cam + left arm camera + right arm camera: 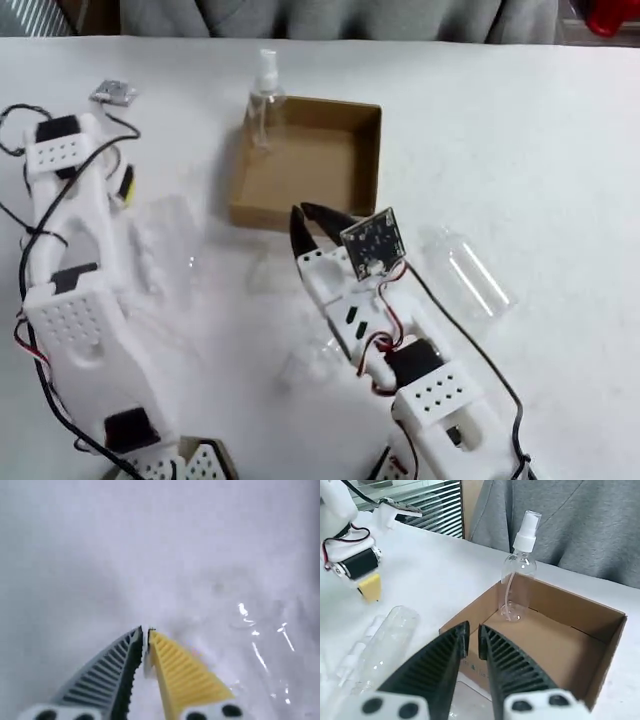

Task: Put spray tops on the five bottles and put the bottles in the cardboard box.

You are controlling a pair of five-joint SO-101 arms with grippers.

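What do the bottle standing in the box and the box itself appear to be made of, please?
The bottle looks like clear, glossy plastic, though glass cannot be ruled out: its dip tube and the box behind show through it. Its spray top looks like opaque white plastic. The box is matte brown cardboard, with a flap seam across its floor.

We see a white table (520, 120). On it, the cardboard box (310, 160) sits just ahead of the right gripper's (299, 212) jaws. One clear bottle (468, 272) lies off to the side, behind those jaws. More clear bottles (265, 650) lie just beside the left gripper's (145, 630) jaws.
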